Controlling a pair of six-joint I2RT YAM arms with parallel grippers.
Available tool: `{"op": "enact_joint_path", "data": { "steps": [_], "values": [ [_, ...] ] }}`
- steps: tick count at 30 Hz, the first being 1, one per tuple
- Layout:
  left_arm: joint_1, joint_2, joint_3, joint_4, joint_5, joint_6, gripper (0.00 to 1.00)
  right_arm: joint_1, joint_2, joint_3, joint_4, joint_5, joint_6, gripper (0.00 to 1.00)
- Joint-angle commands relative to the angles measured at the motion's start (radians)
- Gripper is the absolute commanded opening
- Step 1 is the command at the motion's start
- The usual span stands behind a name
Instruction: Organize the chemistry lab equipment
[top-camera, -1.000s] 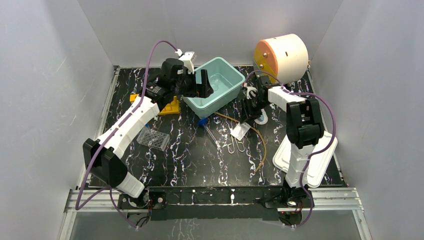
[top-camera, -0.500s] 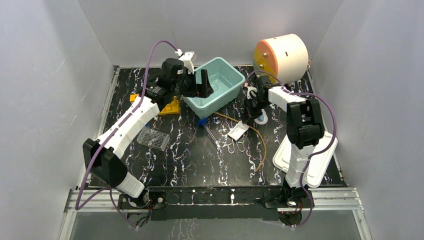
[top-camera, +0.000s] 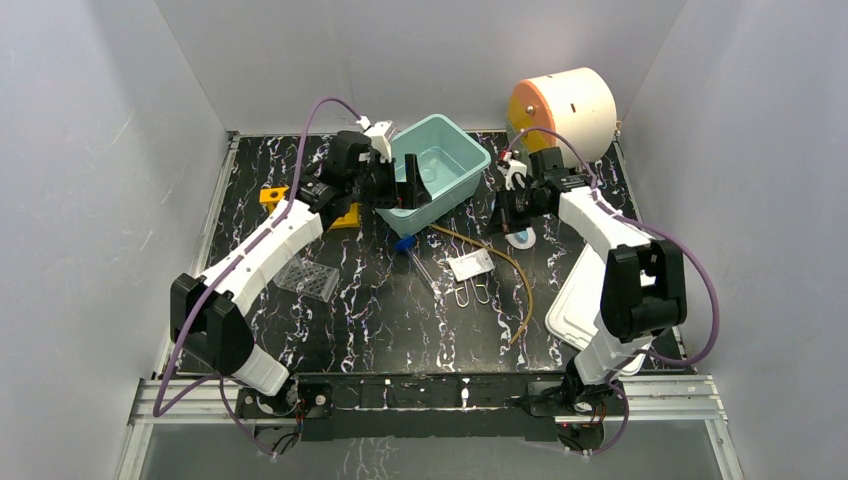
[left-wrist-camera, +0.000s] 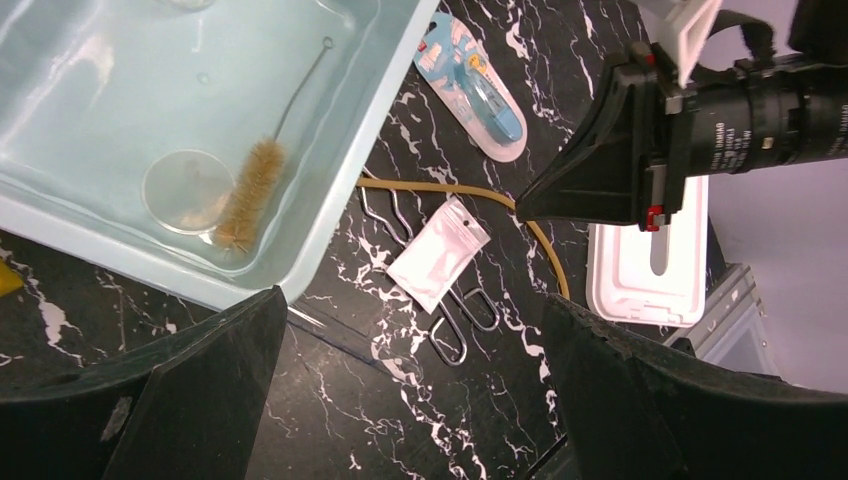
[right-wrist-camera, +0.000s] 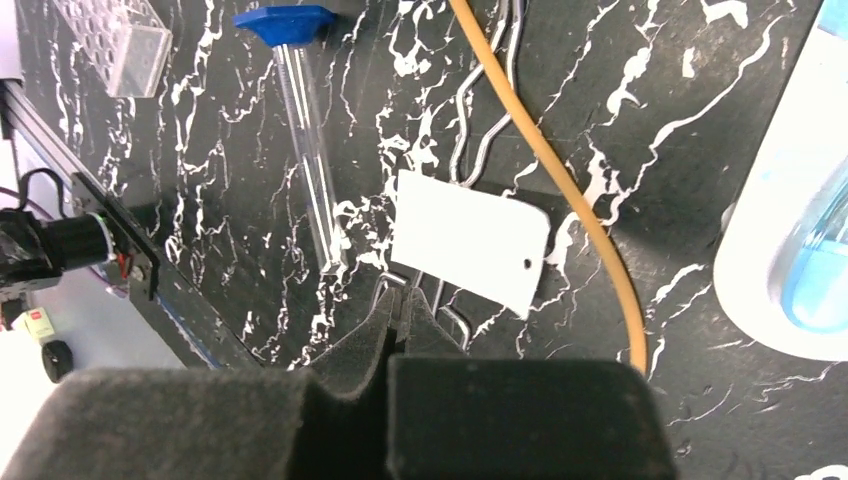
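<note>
L pincer (left-wrist-camera: 410, 310): we log fingers spread wide, nothing btwn them, touching nothing; it hangs over the near rim of the teal tub (left-wrist-camera: 330, 215). In the tub: thin brush (left-wrist-camera: 250, 185), bristles against the small glass dish (left-wrist-camera: 180, 190). R pincer (right-wrist-camera: 400, 305): we note fingers pressed together, empty, tip above the mat (right-wrist-camera: 700, 120), just short of the white card (right-wrist-camera: 470, 250). The card overlaps the wire clips (right-wrist-camera: 480, 110); amber tubing (right-wrist-camera: 560, 190) runs beside it, and the blue-capped tube (right-wrist-camera: 310, 170) lies apart on the other side. Yellow rack (top-camera: 347, 216) sits left of the tub, partly under the L arm. Edges: flat white tray to the right, clear well plate (top-camera: 307, 277) to the left. Bare mat shows btwn clips and arm bases.
</note>
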Motion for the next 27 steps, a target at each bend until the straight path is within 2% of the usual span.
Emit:
{"op": "enact_joint_path", "data": {
  "steps": [1,3,5,7,9,10,15,20,23,27],
  "values": [
    [0.002,-0.052,-0.042,0.046,0.066,-0.032,0.98,-0.003,-0.089,-0.063,0.087,-0.004,0.092,0.0],
    [0.002,-0.056,-0.059,0.055,0.068,-0.041,0.98,-0.002,-0.092,-0.083,0.061,0.058,0.134,0.01],
    [0.002,-0.059,-0.072,0.061,0.074,-0.044,0.98,0.005,-0.083,-0.098,0.036,0.114,0.19,0.26],
    [-0.003,-0.061,-0.081,0.066,0.081,-0.044,0.98,0.03,-0.111,-0.171,0.089,0.161,0.261,0.5],
    [-0.011,-0.062,-0.088,0.066,0.083,-0.037,0.98,0.052,-0.139,-0.232,0.156,0.187,0.359,0.64],
    [-0.016,-0.063,-0.092,0.066,0.082,-0.031,0.98,0.062,-0.147,-0.257,0.186,0.189,0.403,0.67],
    [-0.048,-0.064,-0.108,0.061,0.064,-0.006,0.98,0.149,-0.129,-0.274,0.249,0.359,0.515,0.71],
    [-0.115,-0.052,-0.123,0.061,0.018,0.014,0.98,0.152,-0.055,-0.217,0.211,0.492,0.538,0.7],
    [-0.149,-0.042,-0.153,0.099,-0.008,-0.021,0.98,0.152,-0.01,-0.196,0.216,0.497,0.506,0.6],
    [-0.205,-0.018,-0.201,0.188,-0.031,-0.081,0.87,0.152,0.047,-0.17,0.216,0.493,0.486,0.46]
  ]
}}
